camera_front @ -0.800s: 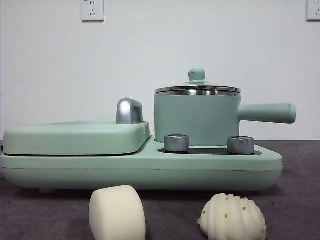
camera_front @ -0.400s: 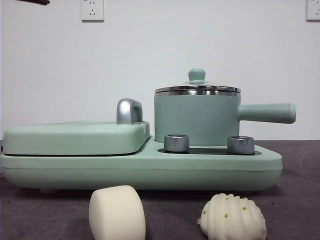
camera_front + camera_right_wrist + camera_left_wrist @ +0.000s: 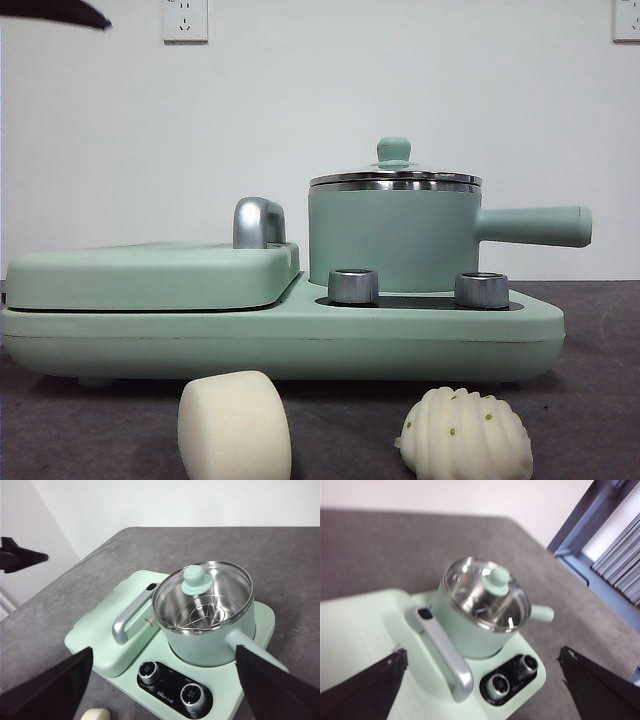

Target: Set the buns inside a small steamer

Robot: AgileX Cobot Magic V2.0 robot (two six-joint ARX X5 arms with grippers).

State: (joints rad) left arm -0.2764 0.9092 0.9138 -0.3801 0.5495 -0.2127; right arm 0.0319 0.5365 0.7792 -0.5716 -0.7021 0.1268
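Nearest the front camera, two buns lie on the dark grey table (image 3: 600, 400): the smooth bun (image 3: 234, 425), a cream-white cylinder on its side, and well apart from it the pleated bun (image 3: 466, 432) with green flecks. Neither touches the appliance.

Just behind them sits the mint-green cooker base (image 3: 300, 335), with two steel knobs (image 3: 353, 286) on a black panel at its front. On one half of the base lies the flat griddle lid (image 3: 150, 275) with its chrome handle (image 3: 258, 222). On the other half stands the small steamer (image 3: 394, 235), upright, its straight side handle pointing away from the griddle, its glass lid (image 3: 202, 596) with the green knob (image 3: 394, 150) in place.

Both arms hang above the cooker. The left hand (image 3: 480, 680) is released, jaws spread wide, grasping nothing. The right hand (image 3: 165, 680) is likewise spread open and empty. A black tip shows at a top corner of the front view.

Behind all stands a white wall with sockets (image 3: 185, 20).
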